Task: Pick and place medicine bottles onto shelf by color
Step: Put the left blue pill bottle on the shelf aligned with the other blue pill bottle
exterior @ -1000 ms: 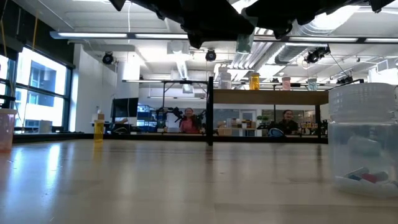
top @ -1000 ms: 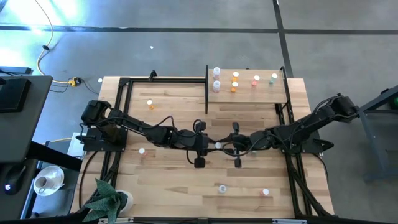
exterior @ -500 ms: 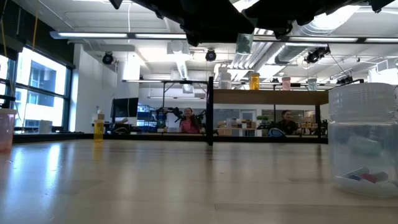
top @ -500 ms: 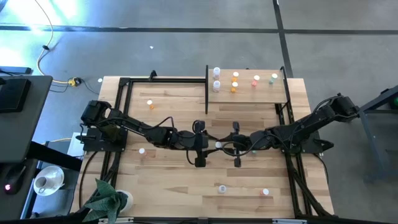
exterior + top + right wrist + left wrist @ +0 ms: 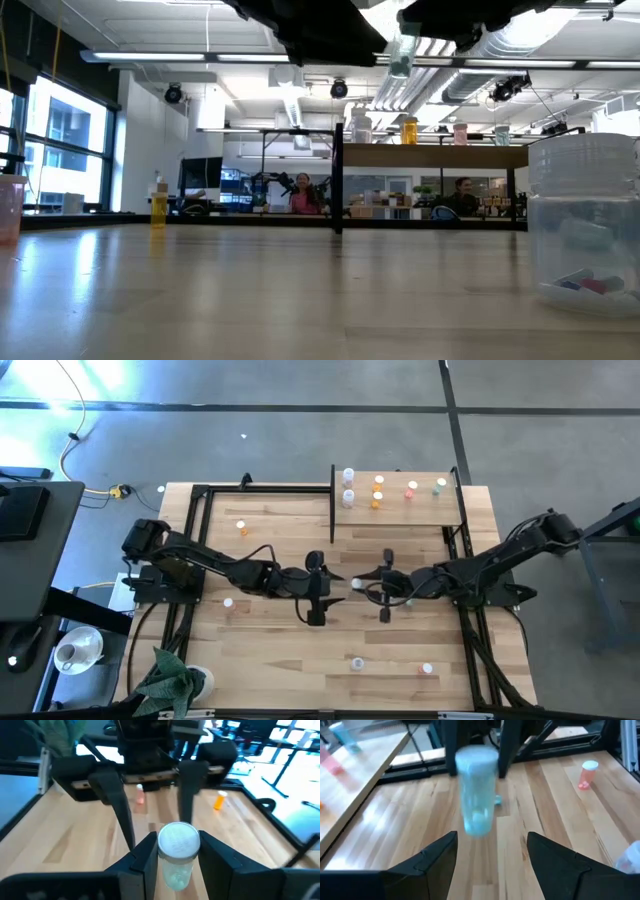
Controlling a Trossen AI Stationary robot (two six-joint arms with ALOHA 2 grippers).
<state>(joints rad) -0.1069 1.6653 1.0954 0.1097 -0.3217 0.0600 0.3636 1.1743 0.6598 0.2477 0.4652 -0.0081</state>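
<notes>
Counting six medicine bottles [image 5: 378,493] on shelf [image 5: 400,512] — five loose.

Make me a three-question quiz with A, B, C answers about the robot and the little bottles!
1. Where is the pale green bottle? A on the shelf; B up in the air; C lying on the table.
2. What colour is the lone bottle on the table beside the shelf? A orange; B blue; C black.
3. The left end effector is: A open; B shut on a bottle; C out of sight.

Answers: 1 B, the right end effector holds it above the table. 2 A, orange body, white cap. 3 A, its fingers stand apart, gripping nothing.
</notes>
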